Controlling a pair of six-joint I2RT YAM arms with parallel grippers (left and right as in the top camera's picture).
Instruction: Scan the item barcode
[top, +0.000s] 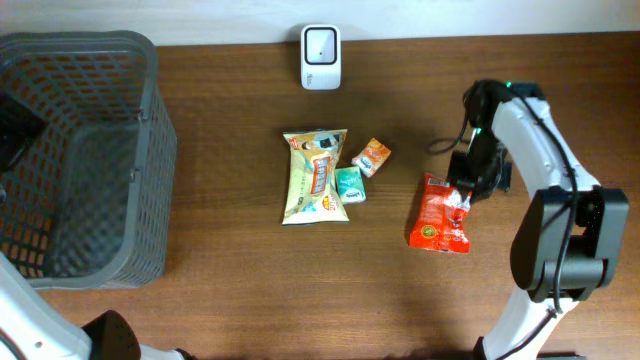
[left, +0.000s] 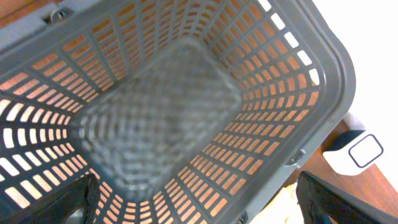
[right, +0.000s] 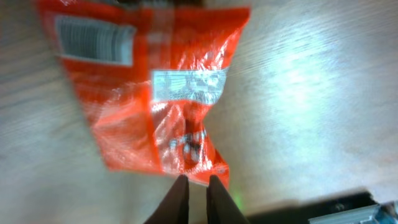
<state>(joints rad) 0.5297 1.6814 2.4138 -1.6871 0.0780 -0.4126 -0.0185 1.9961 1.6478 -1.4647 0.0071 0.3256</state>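
A red snack packet lies on the wooden table, right of centre. My right gripper is at its upper right corner. In the right wrist view the two fingers stand almost together, and their tips hover above the near edge of the packet. A white label with dark bars shows on the packet's far end, blurred. The white scanner stands at the table's back edge, and its corner also shows in the left wrist view. My left gripper hangs open over the grey basket, holding nothing.
The grey mesh basket fills the left of the table. A yellow-green snack bag, a small teal box and a small orange box lie in the middle. The right arm's base stands at the right.
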